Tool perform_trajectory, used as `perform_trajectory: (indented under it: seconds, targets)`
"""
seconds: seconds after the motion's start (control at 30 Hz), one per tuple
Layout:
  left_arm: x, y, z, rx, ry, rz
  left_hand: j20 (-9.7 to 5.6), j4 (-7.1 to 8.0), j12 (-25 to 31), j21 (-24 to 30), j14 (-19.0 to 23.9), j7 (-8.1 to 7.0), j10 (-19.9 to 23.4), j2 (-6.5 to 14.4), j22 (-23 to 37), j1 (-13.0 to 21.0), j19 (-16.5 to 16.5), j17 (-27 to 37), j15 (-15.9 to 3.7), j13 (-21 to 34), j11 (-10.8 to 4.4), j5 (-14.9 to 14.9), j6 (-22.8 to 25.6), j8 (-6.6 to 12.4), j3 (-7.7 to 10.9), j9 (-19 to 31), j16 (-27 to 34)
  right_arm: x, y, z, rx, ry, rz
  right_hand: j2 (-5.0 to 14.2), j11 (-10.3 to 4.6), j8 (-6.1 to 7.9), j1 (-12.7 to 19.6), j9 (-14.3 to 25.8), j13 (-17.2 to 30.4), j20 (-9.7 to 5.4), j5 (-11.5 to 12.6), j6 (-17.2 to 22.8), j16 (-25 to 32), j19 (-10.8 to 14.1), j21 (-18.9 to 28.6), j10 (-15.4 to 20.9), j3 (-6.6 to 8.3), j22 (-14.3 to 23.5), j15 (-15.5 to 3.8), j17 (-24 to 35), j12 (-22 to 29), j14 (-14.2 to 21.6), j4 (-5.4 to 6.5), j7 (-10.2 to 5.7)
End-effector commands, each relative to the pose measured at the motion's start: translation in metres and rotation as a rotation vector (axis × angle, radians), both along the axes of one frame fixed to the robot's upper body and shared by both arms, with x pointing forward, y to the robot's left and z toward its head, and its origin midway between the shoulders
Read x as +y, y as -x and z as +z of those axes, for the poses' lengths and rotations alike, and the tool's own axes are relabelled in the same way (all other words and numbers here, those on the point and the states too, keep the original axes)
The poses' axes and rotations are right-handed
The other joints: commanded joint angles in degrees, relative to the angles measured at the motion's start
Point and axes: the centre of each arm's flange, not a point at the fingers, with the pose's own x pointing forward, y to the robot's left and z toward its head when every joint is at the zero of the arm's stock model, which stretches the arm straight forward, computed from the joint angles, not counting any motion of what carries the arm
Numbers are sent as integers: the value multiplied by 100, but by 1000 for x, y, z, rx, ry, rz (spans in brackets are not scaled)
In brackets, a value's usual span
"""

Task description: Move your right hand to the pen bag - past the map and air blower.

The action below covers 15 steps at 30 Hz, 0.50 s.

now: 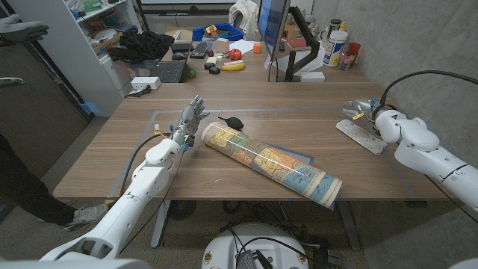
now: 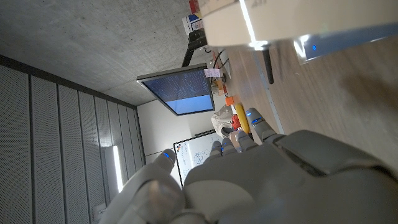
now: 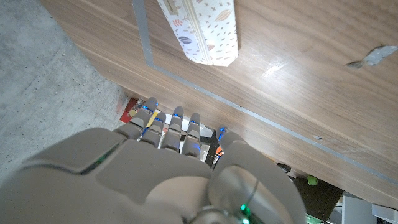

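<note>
The head view shows one rolled map (image 1: 270, 161) lying aslant across the middle of the wooden worktop (image 1: 299, 108), one small black air blower (image 1: 233, 121) just beyond the map's left end, and one pen bag (image 1: 361, 136) flat near the right edge. The bag is a long pale pouch. The left hand (image 1: 191, 119) stands beside the map's left end, fingers spread and holding nothing. The right hand (image 1: 364, 109) sits just behind the bag; I cannot tell how its fingers lie.

In the left wrist view the left hand (image 2: 261, 168) reaches along the worktop, fingers loosely together.

In the right wrist view the pen bag (image 3: 202, 28) is white with small leaf prints and a zip down its length. The right hand (image 3: 168, 168) is apart from it, fingers extended side by side, gripping nothing.
</note>
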Motion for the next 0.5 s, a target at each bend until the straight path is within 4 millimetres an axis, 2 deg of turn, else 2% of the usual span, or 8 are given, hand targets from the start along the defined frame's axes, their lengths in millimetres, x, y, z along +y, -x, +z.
perform_trajectory:
  seconds: [0.03,0.5]
  targets:
    - [0,-3,1,-1,0,-1,-50,-5,40,-28,-225,2,-35,677,19,13,-614,19,-47,30,17,49,-252,21,-10,23,25,1,-3,-1,10,2,-5,157,-31,-5,80,16,10,-449,-30,10,0,49,-40,14,63,20,-326,-5,4,57,-10,-27]
    - [-1,-4,1,0,1,-2,-49,-5,41,-29,-225,6,-35,678,20,12,-613,19,-47,30,22,50,-252,21,-11,23,25,-1,-5,-2,13,4,-10,159,-38,-8,160,16,9,-451,-38,2,-2,60,-51,15,108,21,-329,-5,1,64,-50,-27]
